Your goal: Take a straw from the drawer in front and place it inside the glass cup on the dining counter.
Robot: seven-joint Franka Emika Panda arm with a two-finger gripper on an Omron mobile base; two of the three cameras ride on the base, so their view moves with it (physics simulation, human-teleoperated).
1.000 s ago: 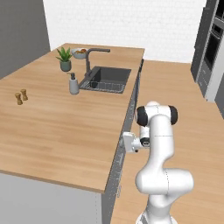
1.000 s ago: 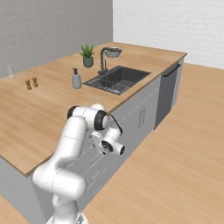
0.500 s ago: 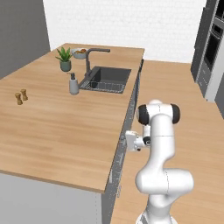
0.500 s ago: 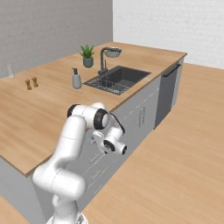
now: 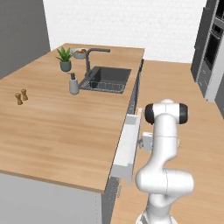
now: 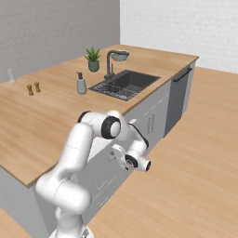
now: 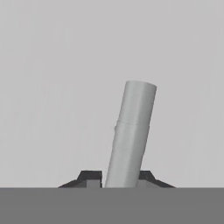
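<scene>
My gripper [image 7: 117, 177] is shut on the drawer's grey bar handle [image 7: 133, 131], which runs up between the two dark fingertips against the plain light grey front panel. Seen from the left base, the gripper [image 5: 142, 142] presses on the front of the drawer [image 5: 127, 148], which stands slightly out from under the edge of the dining counter [image 5: 65, 127]. From the right base, the hand [image 6: 118, 155] is low against the cabinet front. The glass cup [image 6: 10, 75] stands far off at the counter's left end. The straw is hidden.
Two wooden shakers [image 5: 21, 96] stand on the counter's left side. A grey soap dispenser [image 5: 73, 84], a sink [image 5: 107, 78] with a faucet, a potted plant [image 5: 64, 59] and a bowl [image 5: 79, 53] sit at the far end. Wooden floor lies to the right of the arm.
The jaws have closed from wide open onto the drawer handle. The arm has drawn back and pulled the drawer partway open.
</scene>
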